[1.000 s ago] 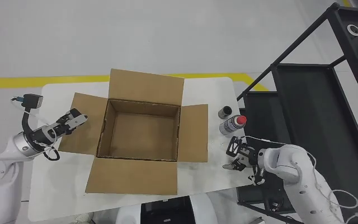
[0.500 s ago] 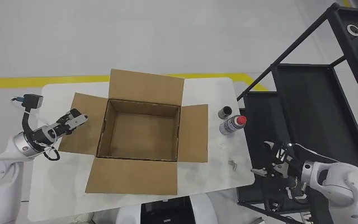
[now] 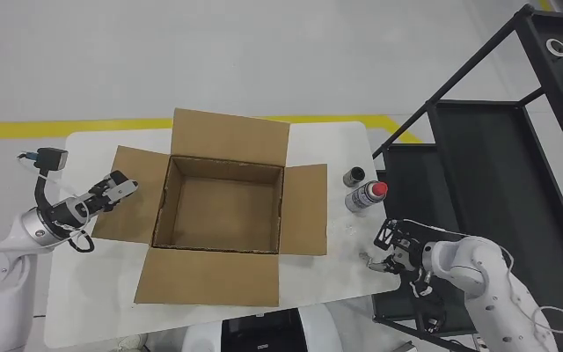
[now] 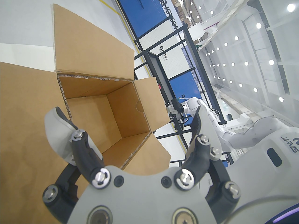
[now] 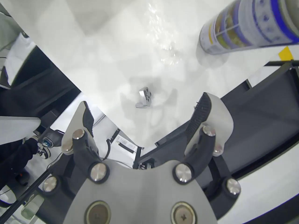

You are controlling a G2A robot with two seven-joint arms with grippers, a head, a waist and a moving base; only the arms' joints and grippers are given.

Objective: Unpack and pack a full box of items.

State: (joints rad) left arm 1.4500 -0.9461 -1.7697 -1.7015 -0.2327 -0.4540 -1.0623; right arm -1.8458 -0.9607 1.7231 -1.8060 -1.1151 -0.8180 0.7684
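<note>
An open cardboard box (image 3: 220, 216) sits mid-table with all flaps spread; its inside (image 4: 109, 115) looks bare. My left gripper (image 3: 119, 189) hovers open over the box's left flap, holding nothing. A red-capped spray can (image 3: 365, 196) and a small dark can (image 3: 354, 176) stand right of the box. A small metal bracket (image 3: 366, 258) (image 5: 144, 97) lies near the table's right front corner. My right gripper (image 3: 387, 255) (image 5: 144, 115) is open just beside the bracket, at the table edge, with nothing between its fingers.
A black metal shelf rack (image 3: 475, 150) stands right of the white table (image 3: 97, 290), close to my right arm. The spray can (image 5: 245, 24) stands a short way beyond the bracket. Bare table lies in front of the box's near flap.
My right gripper swung out past the table's right edge half a second ago and has come back toward the bracket, which lies uncovered on the table. The left arm has not moved.
</note>
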